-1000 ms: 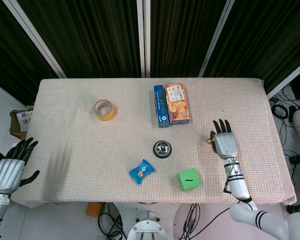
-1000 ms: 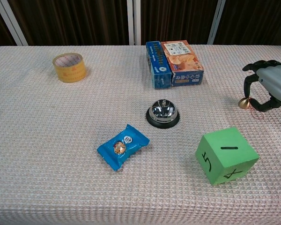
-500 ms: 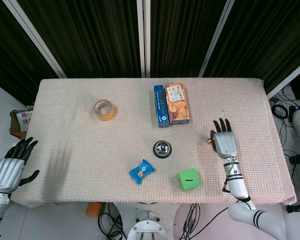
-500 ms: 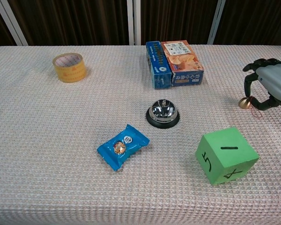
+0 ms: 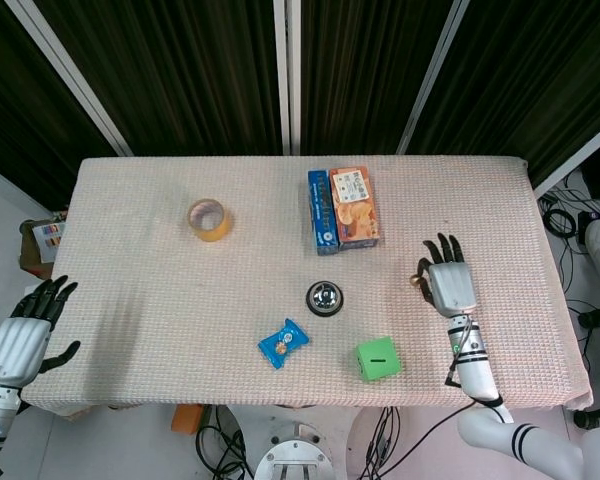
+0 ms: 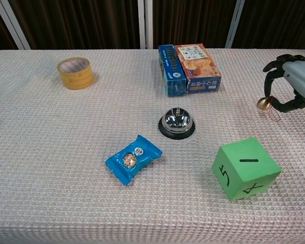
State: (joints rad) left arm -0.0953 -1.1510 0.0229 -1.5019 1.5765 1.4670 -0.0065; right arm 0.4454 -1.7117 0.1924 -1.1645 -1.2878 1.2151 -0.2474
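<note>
The right hand pinches a small brass bell between thumb and a finger, the other fingers stretched forward, clear of it; the bell hangs a little above the cloth at the right side of the counter, its thin red loop dangling below, so the grip looks light, suited to a tiny round thing that would roll if nudged. The left hand sits off the counter's left edge with fingers spread, holding nothing. Near the middle sit a call bell, a blue snack packet and a green cube; a biscuit box and a tape roll lie further back, all well apart from both hands.
</note>
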